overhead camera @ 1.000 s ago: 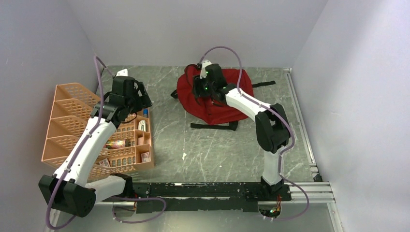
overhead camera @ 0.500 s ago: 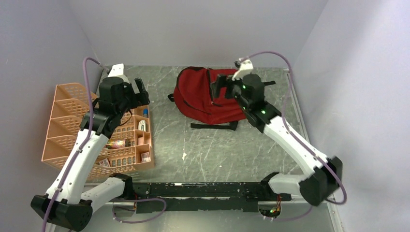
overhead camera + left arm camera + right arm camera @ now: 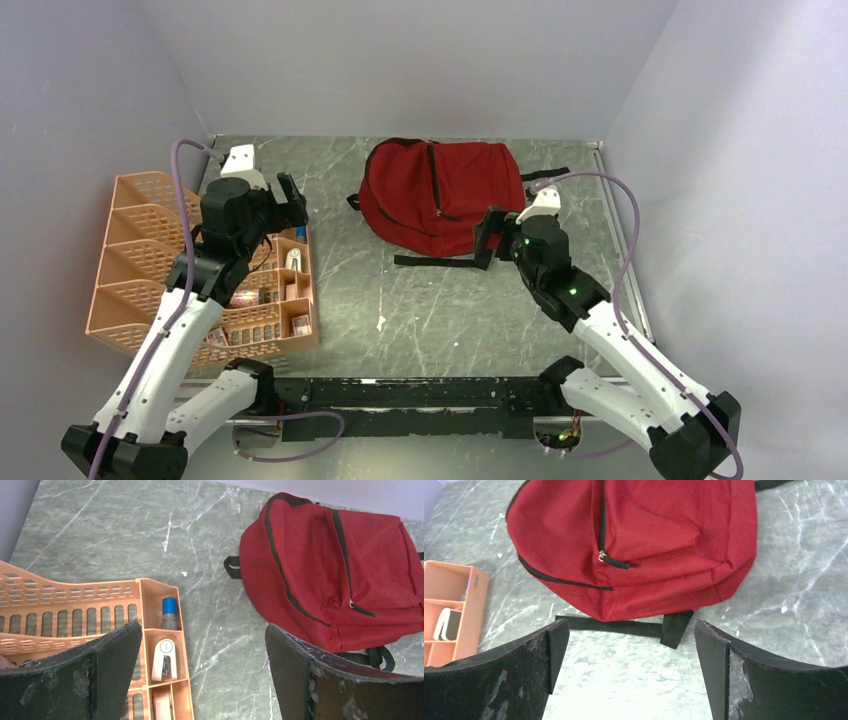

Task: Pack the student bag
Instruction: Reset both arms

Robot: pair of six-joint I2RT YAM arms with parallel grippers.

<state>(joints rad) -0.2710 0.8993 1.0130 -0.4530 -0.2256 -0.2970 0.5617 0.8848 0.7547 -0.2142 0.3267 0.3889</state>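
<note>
The student bag (image 3: 674, 555) is cut off at the top of the right wrist view. The orange organiser (image 3: 75, 592) is partly covered by a finger (image 3: 70, 680) of the left gripper (image 3: 202, 628); a blue-capped bottle can be identified among its small contents from above.

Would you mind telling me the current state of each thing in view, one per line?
student bag: lying flat on the table, zips apparently shut.
organiser: standing on the table, small items in its near compartments.
blue-capped bottle: capped, in an organiser compartment.
left claw: open, empty, raised near the organiser.
right claw: open, empty, beside the student bag.
</note>
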